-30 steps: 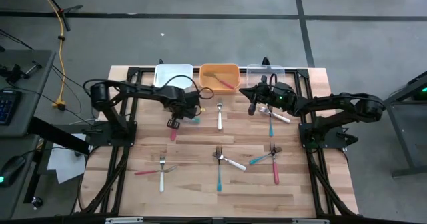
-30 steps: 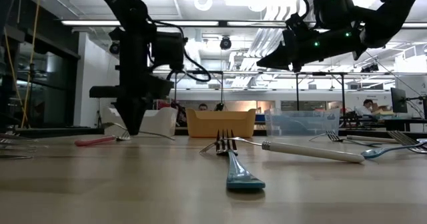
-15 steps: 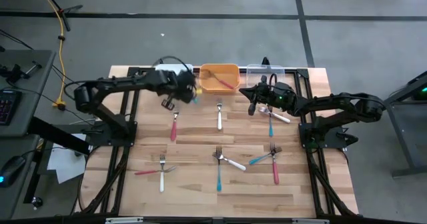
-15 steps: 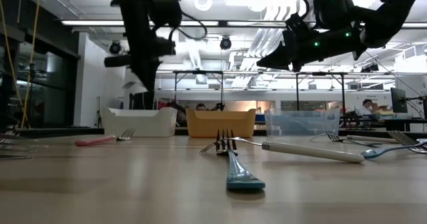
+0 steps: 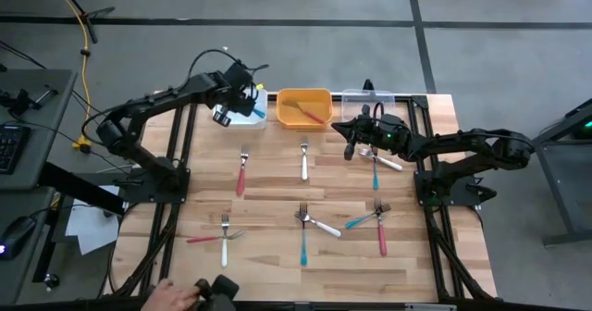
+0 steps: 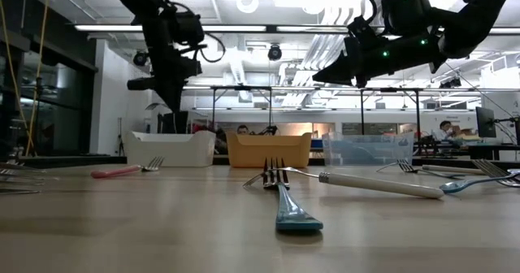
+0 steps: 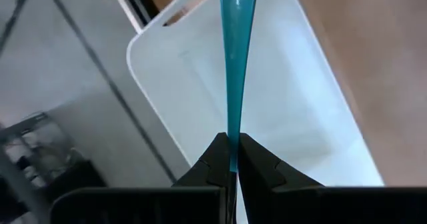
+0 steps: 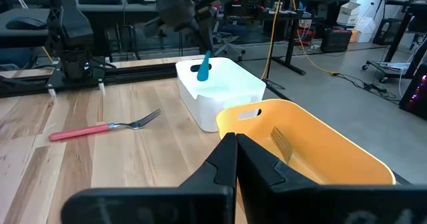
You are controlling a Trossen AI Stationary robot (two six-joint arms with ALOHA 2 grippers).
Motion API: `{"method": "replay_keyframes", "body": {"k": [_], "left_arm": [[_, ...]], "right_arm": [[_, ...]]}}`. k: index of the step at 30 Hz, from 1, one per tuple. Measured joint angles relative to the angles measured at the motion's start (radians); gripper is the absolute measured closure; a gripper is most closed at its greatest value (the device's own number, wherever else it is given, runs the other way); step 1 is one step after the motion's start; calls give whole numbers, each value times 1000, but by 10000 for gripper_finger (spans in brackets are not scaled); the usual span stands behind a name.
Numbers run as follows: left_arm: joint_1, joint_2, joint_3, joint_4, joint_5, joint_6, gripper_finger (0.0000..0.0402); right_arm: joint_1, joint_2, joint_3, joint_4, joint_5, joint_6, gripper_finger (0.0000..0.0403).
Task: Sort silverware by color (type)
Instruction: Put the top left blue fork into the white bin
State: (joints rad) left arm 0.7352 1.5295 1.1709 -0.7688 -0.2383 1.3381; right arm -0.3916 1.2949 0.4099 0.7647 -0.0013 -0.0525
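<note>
Above the white bin (image 7: 280,104), the left end effector (image 7: 230,159) pinches a light, stiff, slippery blue fork (image 7: 235,57) by its slim handle.

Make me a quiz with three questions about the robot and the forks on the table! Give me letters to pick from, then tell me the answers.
1. Where is the left claw?
A. over the white bin
B. over the clear bin
C. down on the table's front edge

2. What colour is the handle of the fork that the left claw holds?
A. red
B. blue
C. white

3. What is the right claw doing?
A. holding a red fork
B. holding a white fork
C. shut on nothing

Answers:
1. A: the left wrist view shows the white bin right under the claw.
2. B: a slim blue handle sticks out from between the fingers, also seen in the right wrist view.
3. C: in the right wrist view its fingers meet with no fork between them, near the orange bin.
</note>
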Motion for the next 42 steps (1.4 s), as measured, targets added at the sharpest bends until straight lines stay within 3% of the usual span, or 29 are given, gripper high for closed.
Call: {"method": "replay_keyframes", "body": {"k": [8, 15, 42], "left_arm": [[31, 106, 0, 29, 78, -18, 395], [69, 187, 0, 65, 72, -7, 398], [128, 243, 0, 57, 16, -12, 398]], "right_arm": [[0, 0, 0, 1, -2, 0, 403], [0, 0, 0, 0, -3, 0, 403], [0, 0, 0, -4, -2, 1, 403]]}}
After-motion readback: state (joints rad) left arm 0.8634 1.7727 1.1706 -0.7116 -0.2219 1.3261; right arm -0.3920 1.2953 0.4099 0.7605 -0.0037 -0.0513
